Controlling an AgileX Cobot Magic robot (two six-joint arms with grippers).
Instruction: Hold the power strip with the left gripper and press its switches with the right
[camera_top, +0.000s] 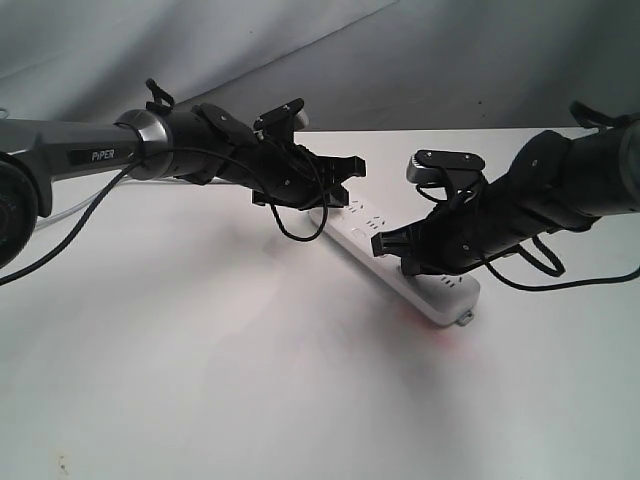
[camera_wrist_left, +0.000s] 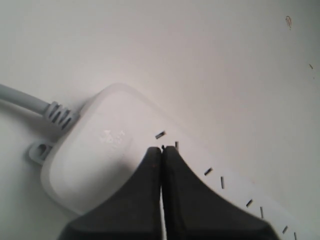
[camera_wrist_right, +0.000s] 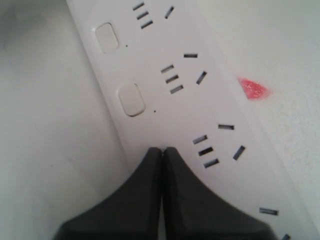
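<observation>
The white power strip (camera_top: 447, 296) lies diagonally on the table, between the two arms. My left gripper (camera_top: 338, 192) is shut, with its closed tips (camera_wrist_left: 161, 148) resting over the strip's top face (camera_wrist_left: 100, 150) near the cable end. The grey cable (camera_wrist_left: 25, 100) and the mounting tab (camera_wrist_left: 40, 150) show there. My right gripper (camera_top: 392, 245) is also shut. Its tips (camera_wrist_right: 161, 148) sit over the strip's long edge, in line with the row of switches. Two switches (camera_wrist_right: 131, 99) (camera_wrist_right: 106, 37) show beyond the tips; the others are hidden or out of view. Nothing is clamped between either pair of fingers.
The strip rests on a white tabletop (camera_top: 200, 380) with a grey backdrop (camera_top: 450, 60) behind it. A small red spot of light (camera_wrist_right: 252, 88) lies on the table beside the strip. Loose black wires (camera_top: 300, 225) hang from the left arm over the strip.
</observation>
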